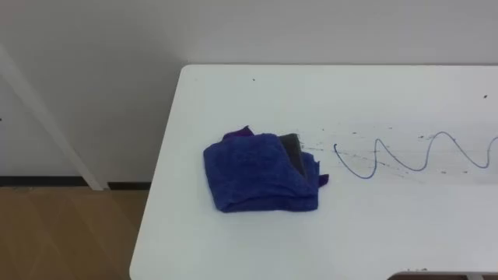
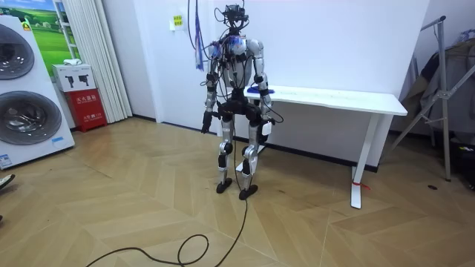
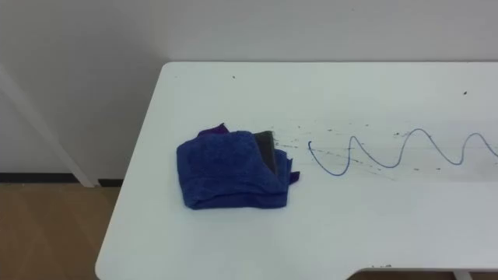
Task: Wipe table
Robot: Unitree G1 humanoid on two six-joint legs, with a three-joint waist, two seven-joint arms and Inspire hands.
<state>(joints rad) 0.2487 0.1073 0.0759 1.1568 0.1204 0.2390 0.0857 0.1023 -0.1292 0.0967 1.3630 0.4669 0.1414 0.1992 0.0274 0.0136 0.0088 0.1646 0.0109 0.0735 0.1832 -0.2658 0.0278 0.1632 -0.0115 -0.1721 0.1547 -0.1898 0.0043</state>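
Wiping not yet begun: a crumpled dark-blue terry cloth (image 1: 261, 173) lies on the white desk (image 1: 233, 93), a wavy blue pen line (image 1: 443, 134) at its 3 o'clock, while the left hand (image 2: 205, 127) and right hand (image 2: 266, 130) hang low, their state impossible to tell, so grasping the cloth likely comes next.

FREE: you have bare white table (image 1: 233, 249) before, behind and left of the blue cloth (image 1: 261, 173) | OBSTACLE: that heaped cloth itself | LIMIT: wall (image 1: 93, 47) beyond the cloth, past the table's far edge

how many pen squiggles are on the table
1: a blue wavy pen line on the white table, just right of the crumpled blue terry cloth; it runs off the view's right edge, so more may be hidden.
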